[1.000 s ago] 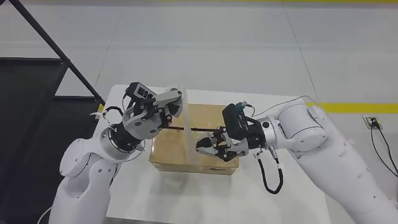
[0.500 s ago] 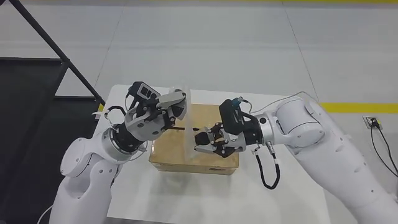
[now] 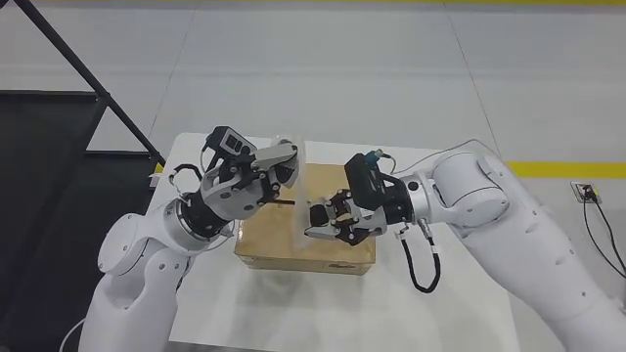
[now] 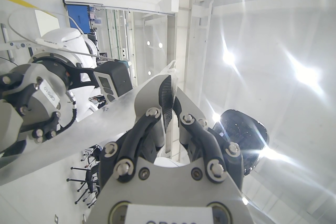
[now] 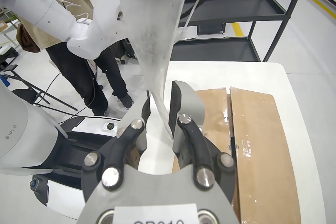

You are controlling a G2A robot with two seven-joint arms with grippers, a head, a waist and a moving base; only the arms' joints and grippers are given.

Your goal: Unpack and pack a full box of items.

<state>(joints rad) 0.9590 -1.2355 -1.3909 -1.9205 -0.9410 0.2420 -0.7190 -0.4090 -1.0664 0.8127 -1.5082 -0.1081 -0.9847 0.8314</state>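
Observation:
A brown cardboard box (image 3: 269,244) lies with its flaps down on the white table (image 3: 440,303). A translucent plastic strip (image 3: 298,191) stands up from above the box between my two grippers. My left gripper (image 3: 284,161) is shut on the strip's upper end, its pads (image 4: 168,93) pinching the film (image 4: 78,130). Lower down, just over the box top, my right gripper (image 3: 318,220) is closing on the strip. In the right wrist view the strip (image 5: 155,12) narrows down between the right gripper's (image 5: 160,104) fingers, beside the box's taped centre seam (image 5: 228,114).
A black shelving cart (image 5: 236,49) stands past the table's end. A black frame (image 3: 59,156) flanks the table in the top view. A cable loop (image 3: 421,274) hangs from my right forearm. Bare table lies in front of the box.
My right gripper has opened a little at the strip and is now closing around it. The left gripper has shifted slightly, carrying the strip's top end toward the box's middle.

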